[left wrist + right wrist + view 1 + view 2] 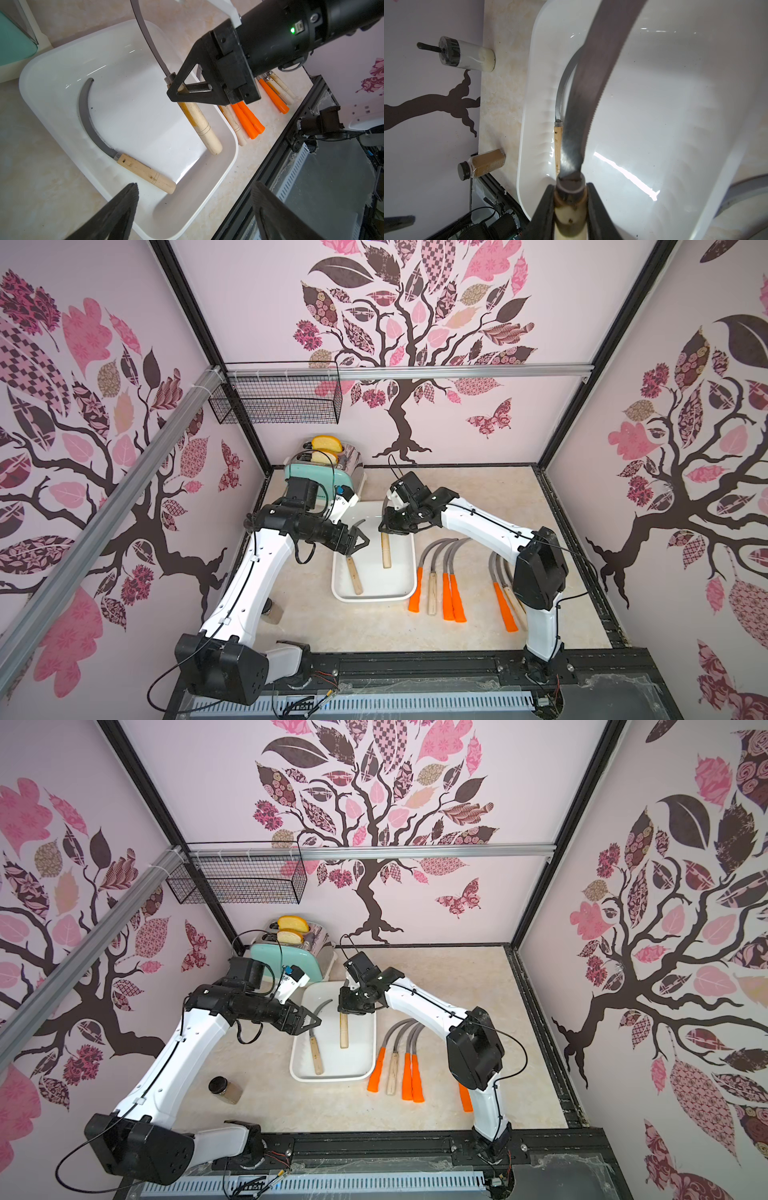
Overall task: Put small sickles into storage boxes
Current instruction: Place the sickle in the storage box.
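The shallow white rectangular plastic tray [374, 598] is already holding one grey-bladed, pale wooden-handled sickle [354, 574], which is lying along its nine o'clock side in a top view. A second wooden-handled sickle [386, 552] is hanging handle-down over the tray's middle, with the right gripper [570, 191] pinching the top of its handle. The left gripper [360, 546] is hovering over the nine o'clock rim, spread wide and empty. At three o'clock from the tray, a row of four sickles [442, 572] is lying on the beige marbled tabletop [374, 630]. A farther cluster [505, 605] is lying partly hidden behind the right arm. By this count, about seven sickles are left to move.
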Controlling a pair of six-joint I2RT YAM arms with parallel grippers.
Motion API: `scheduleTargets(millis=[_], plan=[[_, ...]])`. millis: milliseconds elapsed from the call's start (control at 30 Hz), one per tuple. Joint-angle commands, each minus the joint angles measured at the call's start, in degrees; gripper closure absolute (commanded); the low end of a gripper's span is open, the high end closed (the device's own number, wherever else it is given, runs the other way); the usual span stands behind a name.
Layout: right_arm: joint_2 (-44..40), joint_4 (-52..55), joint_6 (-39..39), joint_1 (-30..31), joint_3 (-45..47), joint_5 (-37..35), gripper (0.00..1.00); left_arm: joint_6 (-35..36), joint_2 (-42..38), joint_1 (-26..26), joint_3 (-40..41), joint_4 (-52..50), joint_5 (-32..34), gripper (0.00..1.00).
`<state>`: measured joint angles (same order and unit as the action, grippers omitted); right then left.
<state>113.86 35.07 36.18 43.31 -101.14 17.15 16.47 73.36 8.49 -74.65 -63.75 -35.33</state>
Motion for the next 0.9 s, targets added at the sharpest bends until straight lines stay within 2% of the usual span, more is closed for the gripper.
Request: scheduleTargets(millis=[0, 133, 400, 867], plan=[[0.99, 2.19, -0.54, 0.64, -3.19, 1.24, 0.96, 2.22, -0.68, -2.90, 0.66, -1.02, -4.31, 0.11], [2.46, 4.01, -0.76, 1.69, -4.87, 1.05, 0.96, 1.09, 0.13, -5.57, 0.48, 0.37, -6.02, 0.11], [6.87, 5.83, -0.15, 4.26, -6.16, 2.24, 0.95, -0.64, -0.55, -5.55, 0.08, 2.96, -4.82, 0.11], [16.41, 11.45, -1.88, 5.60, -14.26, 2.05, 0.95, -1.88, -1.27, -5.51, -1.00, 4.13, -4.84, 0.10]])
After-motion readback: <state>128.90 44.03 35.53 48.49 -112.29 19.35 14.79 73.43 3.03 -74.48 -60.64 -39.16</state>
